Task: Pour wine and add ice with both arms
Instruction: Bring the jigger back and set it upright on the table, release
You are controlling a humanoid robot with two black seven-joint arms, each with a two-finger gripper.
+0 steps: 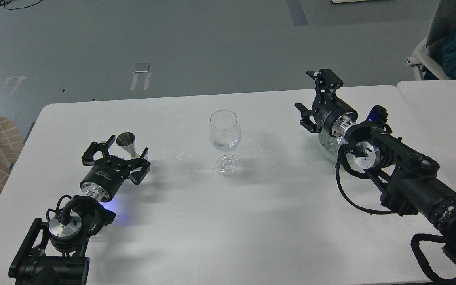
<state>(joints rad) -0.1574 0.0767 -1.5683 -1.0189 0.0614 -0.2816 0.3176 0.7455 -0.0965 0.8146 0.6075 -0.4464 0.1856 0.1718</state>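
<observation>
The left arm [59, 233] enters from the lower left and reaches forward low over the white table [196, 221], its silver joint disc facing up and a black cable looped beside it. The left gripper [118, 152] lies nearly level with its black fingers spread apart on either side of a small metal jigger [127, 144], a shiny double cone standing upright; whether the fingers touch the jigger cannot be told. A blue glow falls on the tabletop beside the wrist.

The right arm [406, 174] comes in from the lower right, thick and matte black, with a ribbed cable hanging below it. The right gripper [317, 99] is raised and nearly level, pointing away, its fingers open and holding nothing. Beneath its wrist sits a clear glass bowl [329, 148], mostly hidden by the arm; the ice [330, 145] seems to lie inside as pale glassy lumps, though the view there is poor.

Between the two grippers, well apart from both, a clear stemmed wine glass [224, 140] stands upright on its round foot. A trace of the wine [224, 145] may sit in the bottom of its bowl. The small print on the gripper bodies is too small to read.
</observation>
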